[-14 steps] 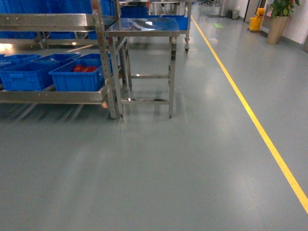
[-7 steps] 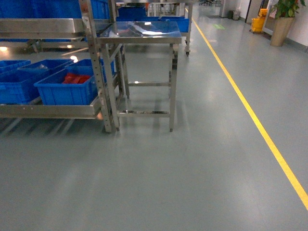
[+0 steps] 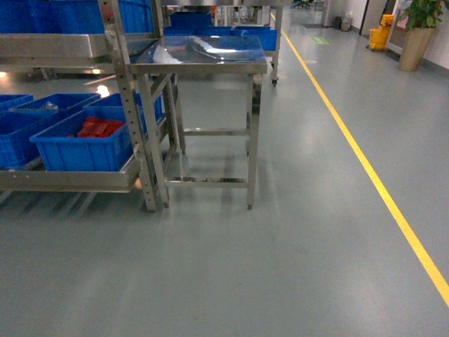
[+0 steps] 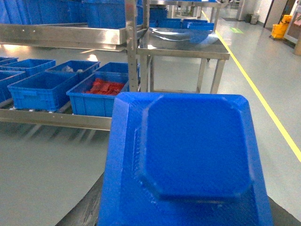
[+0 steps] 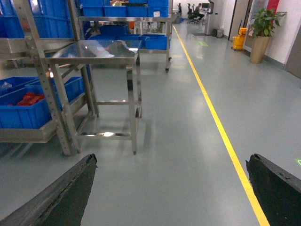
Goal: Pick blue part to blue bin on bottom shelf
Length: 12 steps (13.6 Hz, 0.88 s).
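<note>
Blue squarish moulded part (image 4: 188,160) fills left wrist view, grip unconfirmed; right gripper (image 5: 174,188) wide open, empty. Risk: steel upright (image 3: 130,105) at 10 o'clock snagging approach.

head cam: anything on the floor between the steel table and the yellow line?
Nothing. In the head view, only bare grey floor lies between the steel table and the yellow line.

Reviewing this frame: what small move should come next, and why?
Probably swing the base left and roll closer to the rack. The blue part fills the left wrist view, seemingly held. The blue bin on the bottom shelf sits just left of the crate with red bags. The right gripper hangs open and empty.
</note>
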### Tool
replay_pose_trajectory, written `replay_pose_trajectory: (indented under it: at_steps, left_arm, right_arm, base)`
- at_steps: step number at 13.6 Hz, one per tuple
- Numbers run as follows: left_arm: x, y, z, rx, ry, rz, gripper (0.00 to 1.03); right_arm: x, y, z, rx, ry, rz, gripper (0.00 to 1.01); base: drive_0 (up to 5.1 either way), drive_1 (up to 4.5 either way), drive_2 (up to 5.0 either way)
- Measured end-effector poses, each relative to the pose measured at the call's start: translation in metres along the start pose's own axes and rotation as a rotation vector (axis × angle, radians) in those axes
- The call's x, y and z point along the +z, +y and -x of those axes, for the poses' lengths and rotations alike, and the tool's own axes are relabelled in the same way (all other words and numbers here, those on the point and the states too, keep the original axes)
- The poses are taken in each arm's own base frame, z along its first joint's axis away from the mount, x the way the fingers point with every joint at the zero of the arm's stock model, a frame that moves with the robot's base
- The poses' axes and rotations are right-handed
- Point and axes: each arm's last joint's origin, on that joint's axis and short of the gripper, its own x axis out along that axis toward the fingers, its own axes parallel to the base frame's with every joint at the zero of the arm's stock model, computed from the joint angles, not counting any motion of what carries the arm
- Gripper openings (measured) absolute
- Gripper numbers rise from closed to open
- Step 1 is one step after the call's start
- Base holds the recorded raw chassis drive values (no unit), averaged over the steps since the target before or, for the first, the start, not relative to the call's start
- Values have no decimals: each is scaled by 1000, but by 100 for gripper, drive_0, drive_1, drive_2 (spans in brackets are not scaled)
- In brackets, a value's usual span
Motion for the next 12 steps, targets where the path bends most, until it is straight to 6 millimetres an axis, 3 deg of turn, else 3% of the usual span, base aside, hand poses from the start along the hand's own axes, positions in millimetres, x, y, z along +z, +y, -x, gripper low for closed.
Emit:
replay_pose_trajectory:
  at_steps: [12]
  left_arm:
    - [0, 0, 0, 2, 2, -1, 43]
  right_arm:
    - [0, 0, 0, 0, -3, 0, 98]
  base:
    - [7, 436, -422]
